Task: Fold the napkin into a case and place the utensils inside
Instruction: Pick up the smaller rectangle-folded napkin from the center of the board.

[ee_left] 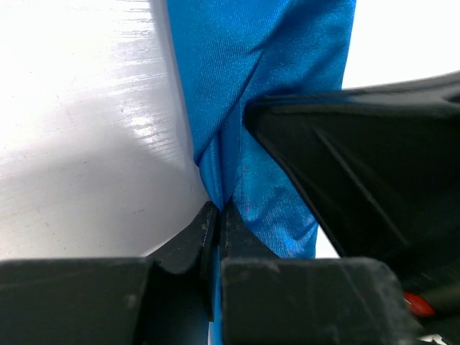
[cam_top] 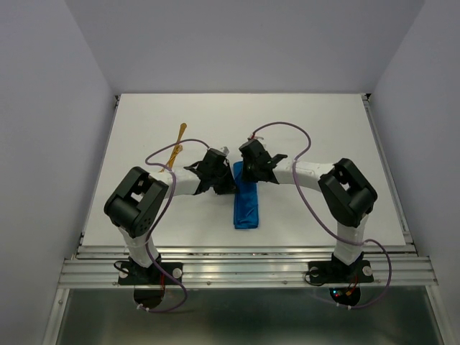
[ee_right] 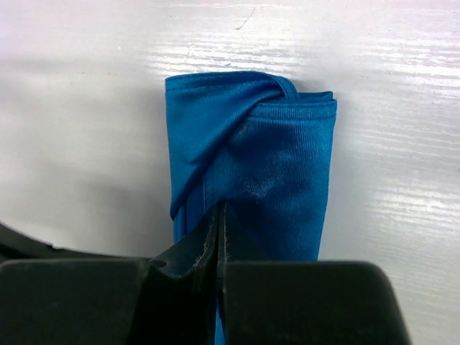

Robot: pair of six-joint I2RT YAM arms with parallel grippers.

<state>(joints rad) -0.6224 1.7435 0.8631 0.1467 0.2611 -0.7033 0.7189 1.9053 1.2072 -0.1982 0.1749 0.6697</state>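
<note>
Top external view: the bright blue soft cloth napkin [cam_top: 246,205], folded to a narrow strip, lies centre frame on the white table [cam_top: 323,136]. The slim golden-orange utensils [cam_top: 177,146] sit upper left, well apart, not yet inside.

Risk: a lift or tug on the slippery layers would likely drag the folds open, or skid the whole strip.

Pose: both arms bend inward and meet over the strip's upper end. Left gripper [ee_left: 218,212] is clenched on a cloth fold. Right gripper [ee_right: 221,212] is clamped fully closed at a flap edge; whether it has caught cloth is unclear.

No legible txt or labels.
</note>
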